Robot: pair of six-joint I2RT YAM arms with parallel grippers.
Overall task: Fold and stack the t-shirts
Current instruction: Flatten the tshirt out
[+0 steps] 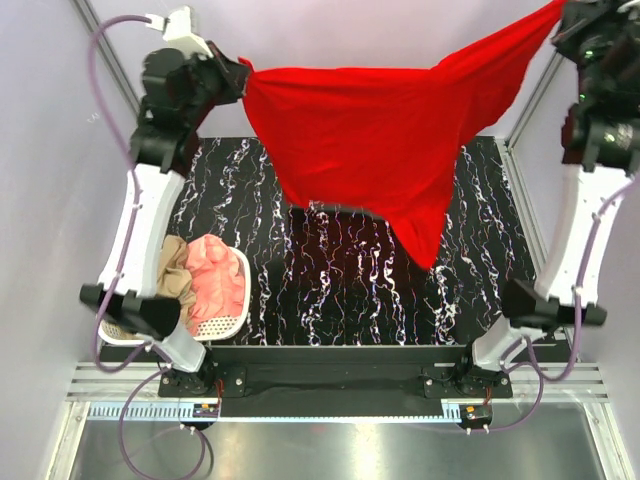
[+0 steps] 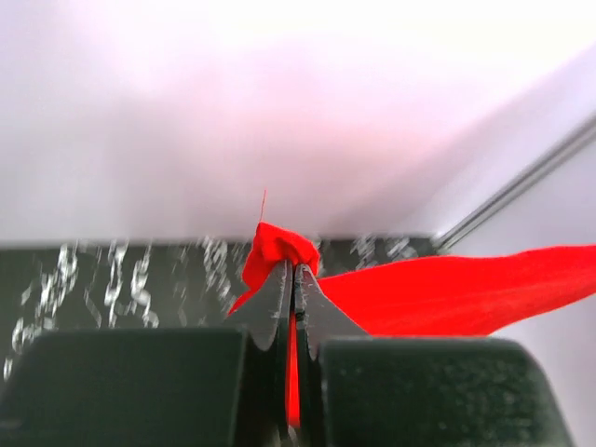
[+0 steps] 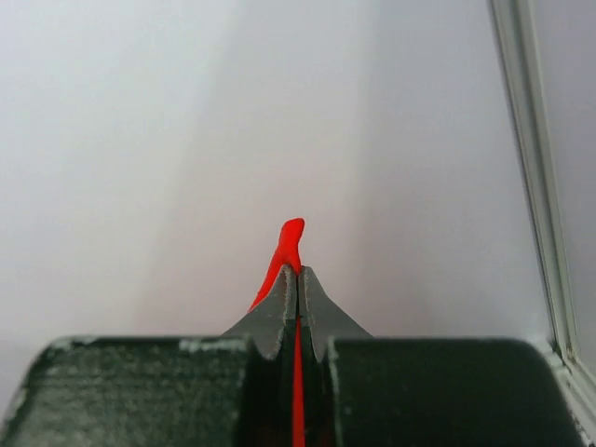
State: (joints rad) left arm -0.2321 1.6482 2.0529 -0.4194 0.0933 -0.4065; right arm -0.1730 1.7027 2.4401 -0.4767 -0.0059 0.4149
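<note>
A red t-shirt [image 1: 370, 140] hangs spread in the air above the black marbled table [image 1: 330, 290], its lowest point dangling at the centre right. My left gripper [image 1: 243, 75] is shut on its upper left corner; the left wrist view shows the red cloth [image 2: 279, 247] bunched at my closed fingertips. My right gripper [image 1: 562, 12] is shut on its upper right corner, raised higher; the right wrist view shows a sliver of red cloth [image 3: 287, 244] pinched between the closed jaws.
A white basket [image 1: 222, 325] at the table's front left holds a pink garment [image 1: 215, 280] and a tan one [image 1: 175, 270]. Grey walls and metal frame posts stand close around the table.
</note>
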